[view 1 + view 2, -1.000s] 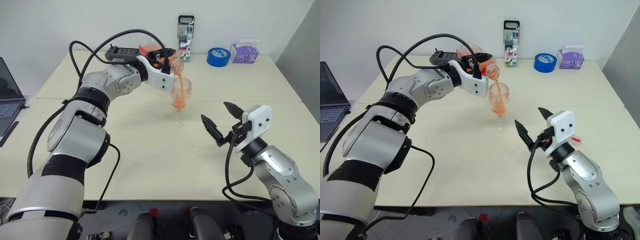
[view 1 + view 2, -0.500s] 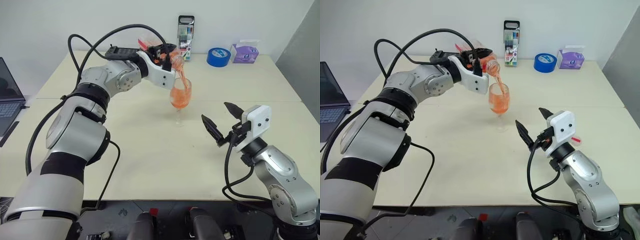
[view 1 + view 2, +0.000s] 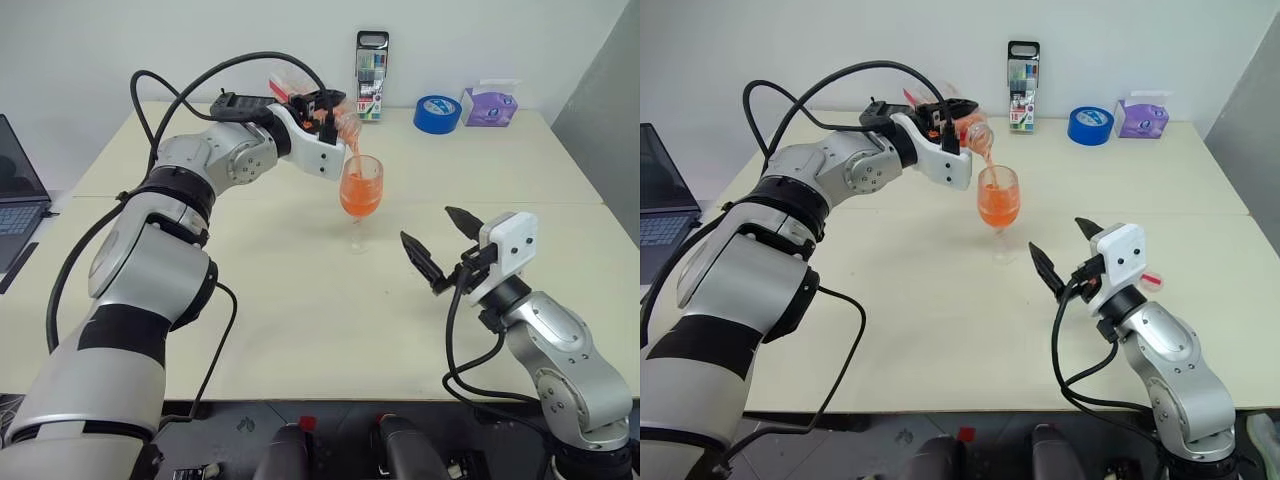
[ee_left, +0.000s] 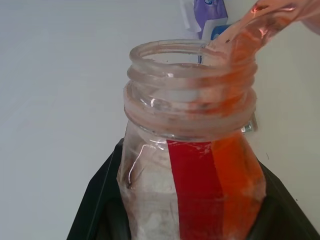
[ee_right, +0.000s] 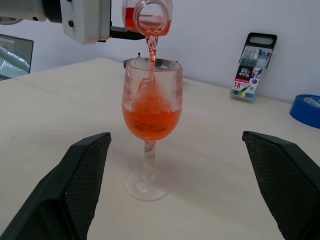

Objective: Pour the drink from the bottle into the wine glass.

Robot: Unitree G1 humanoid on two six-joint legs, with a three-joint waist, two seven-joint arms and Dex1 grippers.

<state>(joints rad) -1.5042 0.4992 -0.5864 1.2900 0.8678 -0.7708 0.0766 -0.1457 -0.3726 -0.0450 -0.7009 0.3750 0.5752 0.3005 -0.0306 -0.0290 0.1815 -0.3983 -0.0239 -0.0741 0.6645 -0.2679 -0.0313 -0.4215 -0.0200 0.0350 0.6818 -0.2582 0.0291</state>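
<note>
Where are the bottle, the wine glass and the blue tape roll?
bottle (image 4: 192, 190), left wrist view, red label strip.
wine glass (image 5: 150, 120), right wrist view, filled bowl.
tape roll (image 3: 437, 112), left eye view, outer side.

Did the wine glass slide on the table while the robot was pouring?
No. The wine glass stands at the same spot, equally far from the blue tape roll behind it.

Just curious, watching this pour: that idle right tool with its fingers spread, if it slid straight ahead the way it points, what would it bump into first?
Most likely the wine glass: the right tool points at it, the stem between its open fingers. Exact depth is unclear.
</note>
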